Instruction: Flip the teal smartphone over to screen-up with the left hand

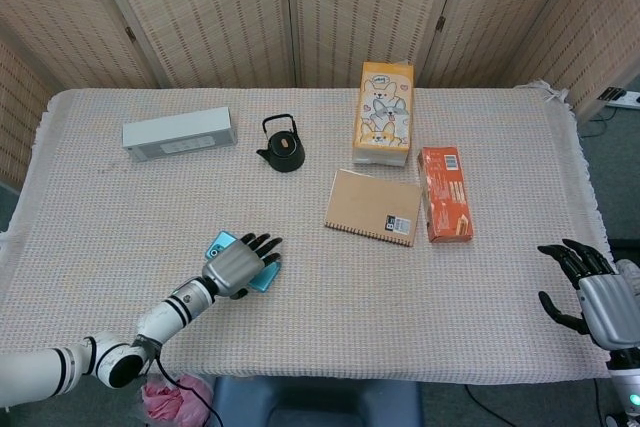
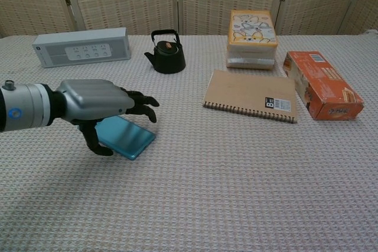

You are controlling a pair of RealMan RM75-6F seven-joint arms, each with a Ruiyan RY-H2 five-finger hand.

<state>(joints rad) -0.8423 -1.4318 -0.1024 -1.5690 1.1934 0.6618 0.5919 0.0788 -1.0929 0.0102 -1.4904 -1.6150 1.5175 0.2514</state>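
Note:
The teal smartphone [image 2: 129,138] lies flat and back-up on the woven cloth near the table's front left; its camera end [image 1: 216,245] peeks out in the head view. My left hand [image 2: 97,102] hovers palm-down right over it with fingers spread and thumb [image 2: 94,141] reaching down at the near edge; the same left hand [image 1: 239,266] covers most of the phone from above. Whether it touches the phone is unclear. My right hand [image 1: 592,297] stays open at the table's front right corner, holding nothing.
A black teapot [image 2: 166,53], a grey-white long box [image 2: 81,46] and a yellow cartoon box [image 2: 252,37] stand at the back. A brown spiral notebook [image 2: 251,95] and an orange carton [image 2: 322,84] lie to the right.

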